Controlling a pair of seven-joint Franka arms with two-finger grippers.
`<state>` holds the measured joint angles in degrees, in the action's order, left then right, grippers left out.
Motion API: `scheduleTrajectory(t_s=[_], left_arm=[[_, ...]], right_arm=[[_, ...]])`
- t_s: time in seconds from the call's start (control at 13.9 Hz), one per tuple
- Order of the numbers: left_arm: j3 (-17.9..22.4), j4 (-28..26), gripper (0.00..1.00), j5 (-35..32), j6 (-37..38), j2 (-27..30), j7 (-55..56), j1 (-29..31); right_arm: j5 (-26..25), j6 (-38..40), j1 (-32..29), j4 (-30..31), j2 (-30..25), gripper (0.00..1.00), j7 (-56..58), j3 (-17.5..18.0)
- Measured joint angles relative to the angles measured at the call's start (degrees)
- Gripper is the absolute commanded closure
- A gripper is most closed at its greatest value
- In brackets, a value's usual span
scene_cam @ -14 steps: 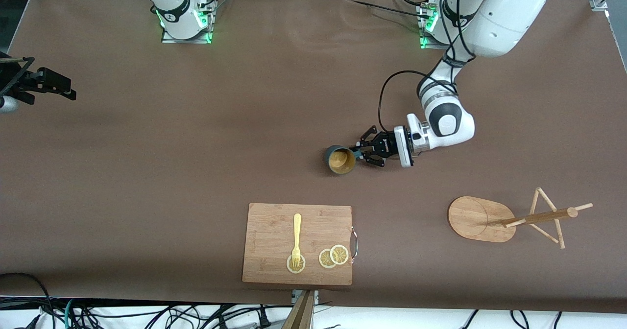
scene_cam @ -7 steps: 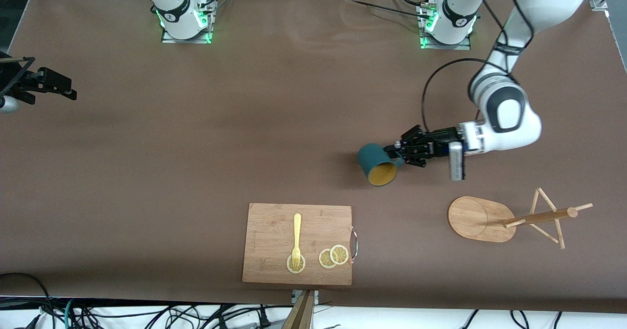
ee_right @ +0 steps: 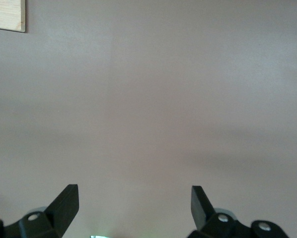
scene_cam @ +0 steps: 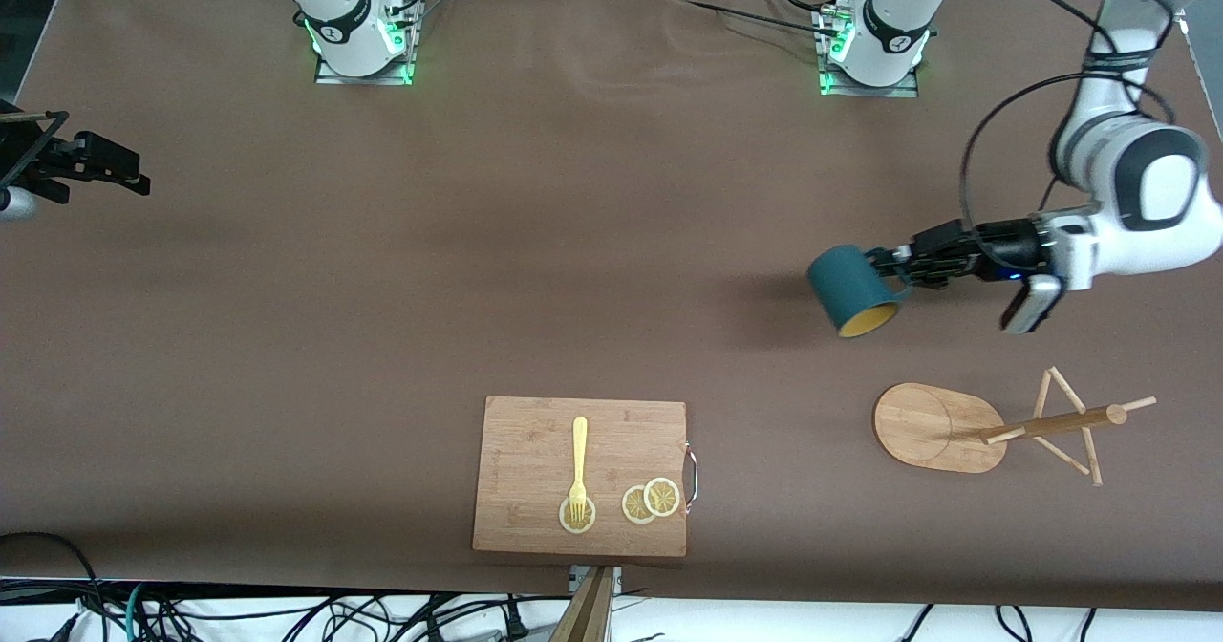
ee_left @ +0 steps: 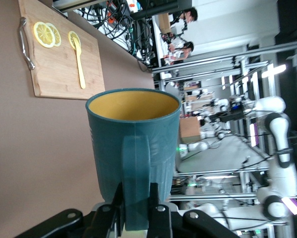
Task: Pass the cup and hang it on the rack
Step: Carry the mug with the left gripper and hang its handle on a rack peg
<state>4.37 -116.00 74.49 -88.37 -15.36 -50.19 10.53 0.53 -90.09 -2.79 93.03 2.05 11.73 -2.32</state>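
Cup (scene_cam: 852, 290), ribbed teal outside and ochre within, hangs tilted in the air, its loop handle (ee_left: 136, 183) pinched by the left gripper (scene_cam: 893, 269) over bare brown tablecloth (scene_cam: 382, 288). Below it toward the front camera stands the rack (scene_cam: 965, 426), pale wood with oval base and thin pegs. Near the middle of the table edge by the front camera, a rectangular bamboo board (scene_cam: 581, 475) carries a yellow fork (scene_cam: 578, 465) and lemon slices (scene_cam: 651, 500). The right gripper (ee_right: 133, 203) waits over cloth, jaws spread wide.

Dark teal cup (scene_cam: 848, 287) with ochre inside, pale wooden rack (scene_cam: 941, 426), yellow fork (scene_cam: 578, 467) on brown table (scene_cam: 382, 288)
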Motion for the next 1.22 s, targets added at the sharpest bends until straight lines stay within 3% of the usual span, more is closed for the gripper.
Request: scheduleTrajectory(t_s=[0.22,0.72,1.22], left_arm=[[4.8,-0.5,1.0,-0.2,6.4,-0.3,4.3,2.9],[5.2,1.3,1.0,9.7,7.1,-4.9,24.9,7.9],[5.2,2.8,1.0,16.5,8.7,-11.7,27.5,12.2]], right_arm=[[0.0,0.0,0.0,0.0,0.0,0.0,0.0,0.0],[0.0,0.0,0.0,0.0,0.0,0.0,0.0,0.0],[0.0,0.1,0.0,0.0,0.0,0.0,0.0,0.0]])
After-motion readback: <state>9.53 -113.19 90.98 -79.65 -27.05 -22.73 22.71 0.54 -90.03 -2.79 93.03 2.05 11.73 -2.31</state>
